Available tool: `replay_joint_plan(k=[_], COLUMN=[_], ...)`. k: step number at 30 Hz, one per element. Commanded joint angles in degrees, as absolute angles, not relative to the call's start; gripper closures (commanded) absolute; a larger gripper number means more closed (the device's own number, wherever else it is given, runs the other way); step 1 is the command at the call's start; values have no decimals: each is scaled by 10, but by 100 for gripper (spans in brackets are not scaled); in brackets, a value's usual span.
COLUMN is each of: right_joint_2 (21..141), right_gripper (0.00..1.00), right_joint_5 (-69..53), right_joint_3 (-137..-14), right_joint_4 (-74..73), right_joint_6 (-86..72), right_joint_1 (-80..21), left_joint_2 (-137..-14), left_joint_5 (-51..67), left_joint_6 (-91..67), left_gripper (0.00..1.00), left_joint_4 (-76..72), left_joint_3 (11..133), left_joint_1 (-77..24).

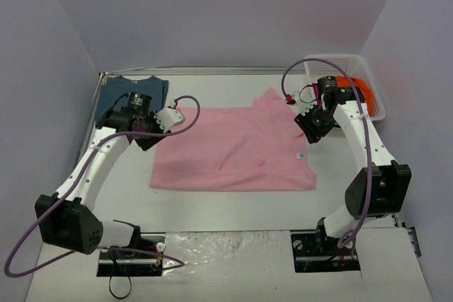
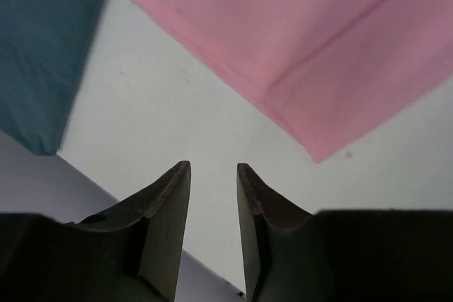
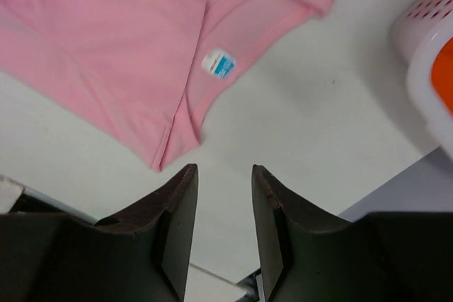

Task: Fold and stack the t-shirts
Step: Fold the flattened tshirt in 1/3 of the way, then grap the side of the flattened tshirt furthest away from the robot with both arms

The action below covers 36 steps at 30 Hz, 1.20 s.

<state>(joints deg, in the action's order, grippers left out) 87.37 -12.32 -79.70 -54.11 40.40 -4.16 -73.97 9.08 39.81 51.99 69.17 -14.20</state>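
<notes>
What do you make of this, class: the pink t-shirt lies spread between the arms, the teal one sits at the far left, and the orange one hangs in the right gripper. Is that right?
Not quite. The orange t-shirt lies in the white basket at the far right, as the top view shows; the right gripper is open and empty. The rest stands.

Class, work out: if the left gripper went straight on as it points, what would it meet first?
Probably the bare white tabletop, just short of the light pink cotton t-shirt; depth unclear.
</notes>
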Motion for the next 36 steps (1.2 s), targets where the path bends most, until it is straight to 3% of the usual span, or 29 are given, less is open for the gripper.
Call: replay_joint_plan(k=[1, 7, 12, 27, 36], right_joint_2=[953, 1097, 1182, 1252, 1264], right_gripper=[67, 68, 68, 68, 68], right_joint_5=[-168, -200, -184, -160, -140], right_joint_3=[-883, -1026, -1121, -1129, -1109], right_joint_4=[-521, -524, -541, -549, -550], right_joint_6=[360, 331, 325, 337, 336], right_joint_1=[-40, -48, -54, -57, -57], left_joint_2=[-827, -1016, -1164, -1364, -1447], left_joint_5=[161, 321, 323, 249, 271], left_joint_6=[339, 325, 414, 496, 542], left_gripper=[69, 69, 69, 71, 78], left_joint_4=[440, 461, 531, 555, 635], left_joint_3=[760, 936, 1105, 1317, 1437], left_joint_1=[-103, -62, -63, -33, -25])
